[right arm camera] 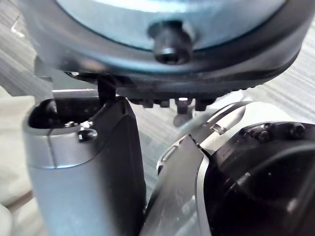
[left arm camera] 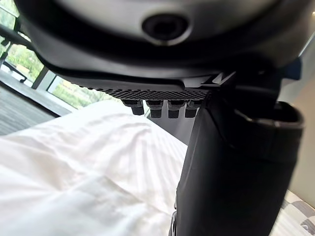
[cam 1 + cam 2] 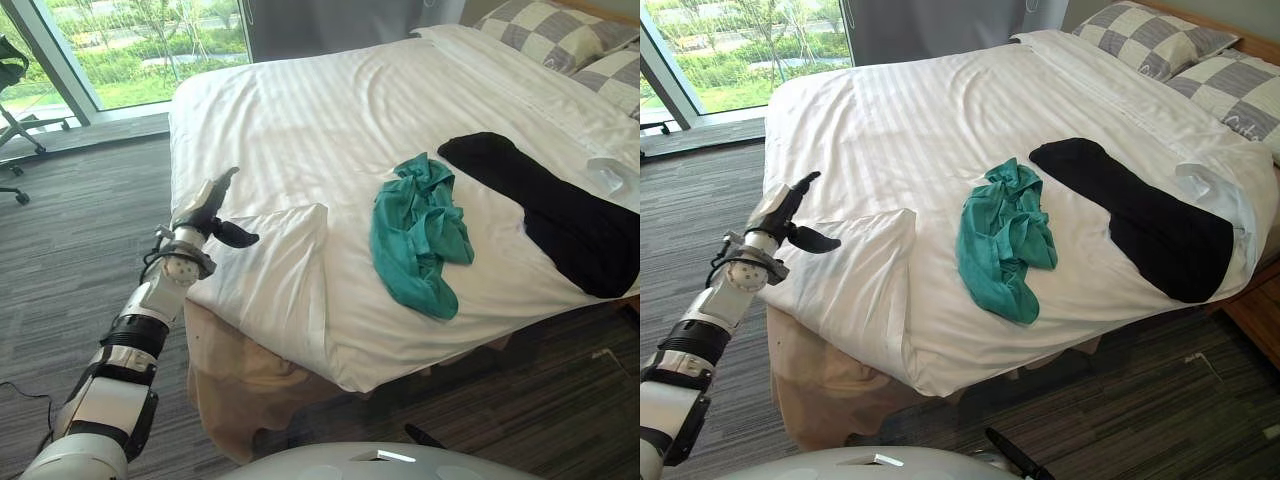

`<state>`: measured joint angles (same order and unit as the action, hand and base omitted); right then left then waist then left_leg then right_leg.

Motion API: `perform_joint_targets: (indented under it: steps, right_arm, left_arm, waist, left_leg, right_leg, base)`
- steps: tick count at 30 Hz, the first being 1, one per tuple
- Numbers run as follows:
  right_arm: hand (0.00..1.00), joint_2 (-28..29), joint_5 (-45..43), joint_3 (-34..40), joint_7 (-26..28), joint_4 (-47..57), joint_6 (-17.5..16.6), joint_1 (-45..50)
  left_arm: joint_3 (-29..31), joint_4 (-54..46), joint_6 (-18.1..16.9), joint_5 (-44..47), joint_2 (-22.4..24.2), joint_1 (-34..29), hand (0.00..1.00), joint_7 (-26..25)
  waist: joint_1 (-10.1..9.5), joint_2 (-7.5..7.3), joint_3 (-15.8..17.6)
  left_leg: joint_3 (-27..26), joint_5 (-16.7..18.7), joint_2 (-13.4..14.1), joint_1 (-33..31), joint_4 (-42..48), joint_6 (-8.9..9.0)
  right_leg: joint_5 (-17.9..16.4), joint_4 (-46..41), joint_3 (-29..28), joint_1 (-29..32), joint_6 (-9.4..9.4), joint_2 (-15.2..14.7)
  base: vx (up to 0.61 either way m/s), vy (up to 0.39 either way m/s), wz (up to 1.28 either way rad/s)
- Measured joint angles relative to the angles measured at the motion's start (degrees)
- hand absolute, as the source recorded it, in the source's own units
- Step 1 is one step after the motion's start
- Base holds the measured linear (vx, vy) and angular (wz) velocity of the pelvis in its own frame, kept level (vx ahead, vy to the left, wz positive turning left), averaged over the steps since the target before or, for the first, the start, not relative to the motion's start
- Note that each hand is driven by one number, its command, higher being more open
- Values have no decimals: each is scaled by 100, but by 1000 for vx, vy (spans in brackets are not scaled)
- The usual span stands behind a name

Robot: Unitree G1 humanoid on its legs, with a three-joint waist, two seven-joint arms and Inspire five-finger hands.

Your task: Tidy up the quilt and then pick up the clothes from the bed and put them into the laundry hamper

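Observation:
A white quilt [image 3: 300, 120] covers the bed, and its near left corner [image 3: 285, 235] is folded back on itself. A crumpled teal garment [image 3: 420, 235] lies in the middle of the bed, near the front edge. A long black garment [image 3: 560, 215] lies flat to its right. My left hand [image 3: 205, 215] is open at the bed's left edge, its fingers straight and its thumb pointing toward the folded corner, holding nothing. The left wrist view shows quilt [image 2: 74, 167] past the thumb. My right hand [image 1: 83, 162] hangs low over the floor, fingers relaxed and empty.
Checkered pillows [image 3: 550, 30] lie at the head of the bed, far right. A beige bed skirt [image 3: 235, 385] shows under the lifted corner. A window and an office chair [image 3: 12, 125] stand at the far left. A wooden bedside unit [image 3: 1255, 310] is at the right.

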<state>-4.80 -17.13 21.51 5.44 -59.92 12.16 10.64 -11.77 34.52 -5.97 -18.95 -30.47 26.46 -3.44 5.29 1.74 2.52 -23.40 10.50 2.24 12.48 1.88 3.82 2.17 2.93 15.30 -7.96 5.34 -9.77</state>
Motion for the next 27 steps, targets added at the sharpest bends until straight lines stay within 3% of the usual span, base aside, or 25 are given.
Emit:
perform_joint_targets:
  steps: [5, 10, 11, 17, 20, 27]
  right_arm:
    - [100, -5, -1, -166, -101, 15, 0, -40]
    - [100, -8, -6, -195, -160, 134, 3, -217]
    - [100, -3, -11, -202, -199, 135, 3, -280]
    - [100, -133, -14, -404, -303, 264, -24, -356]
    - [100, -146, -7, -424, -333, 269, -41, -369]
    - [100, -155, 248, -540, -325, 247, -163, -431]
  left_arm:
    - [-219, 156, 168, -203, 188, -88, 100, 60]
    - [-289, 449, 455, -332, 527, -132, 100, 91]
    - [-304, 513, 525, -438, 557, -131, 0, 71]
    - [-291, 540, 1020, -582, 616, 46, 0, 22]
    - [-285, 557, 1230, -582, 578, 168, 0, 36]
    - [-299, 460, 1021, -336, 448, -153, 0, 419]
  waist:
    - [130, 12, 36]
    - [234, 78, 205]
    - [274, 77, 249]
    - [299, 289, 443]
    - [329, 321, 463]
    - [433, 286, 540]
  left_leg:
    - [-60, 1, 19, -11, 2, 3]
    - [-176, -1, 25, -311, 33, 0]
    - [-191, -3, 25, -430, 78, -1]
    - [-331, -50, 78, -501, 92, 47]
    - [-364, -65, 112, -486, 94, 66]
    - [-168, -123, 116, -323, 93, 98]
  right_leg:
    - [-2, -29, -43, 49, -1, 17]
    - [-5, -188, -169, 482, -2, 21]
    - [-5, -187, -172, 580, -1, 41]
    - [-9, -175, -300, 692, -7, 87]
    - [-10, -159, -297, 672, -7, 93]
    - [-12, 32, -74, 292, -4, 96]
  base:
    - [-36, -59, -6]
    - [-68, -41, -11]
    - [-70, -63, -5]
    - [-57, -72, -9]
    - [-58, -53, -2]
    - [-56, -51, 15]
